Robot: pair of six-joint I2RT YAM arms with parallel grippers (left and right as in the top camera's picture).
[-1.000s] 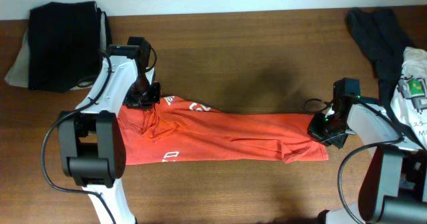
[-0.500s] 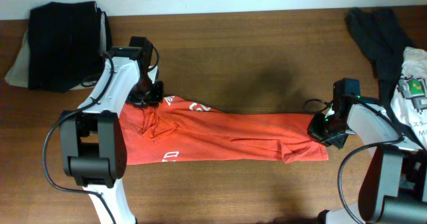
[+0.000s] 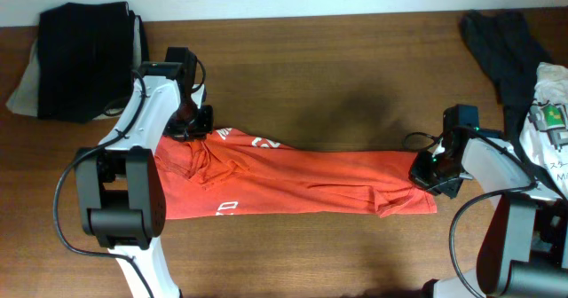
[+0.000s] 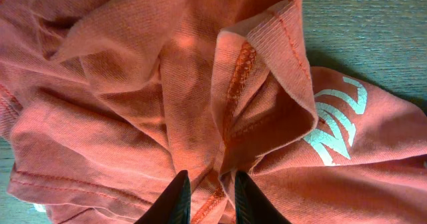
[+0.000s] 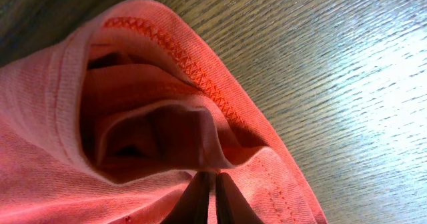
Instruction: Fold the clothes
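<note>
T-shirt (image 3: pixel 293 187) lies stretched left to right across the desk (image 3: pixel 337 76). At its right end the right gripper (image 5: pixel 213 179) pinches the hem. At the far-left corner the left gripper (image 4: pixel 211 179) straddles a fold; whether it clamps, I cannot tell.

T-shirt (image 4: pixel 133 84): matt fine-knit cloth, probably cotton, stitched hems | table (image 5: pixel 333 64): smooth grained wood, faint sheen

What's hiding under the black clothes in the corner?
A pale cloth pokes out from under the black garment, lying on the wooden table. The garment covers most of it, so what kind of cloth it is cannot be told.
</note>
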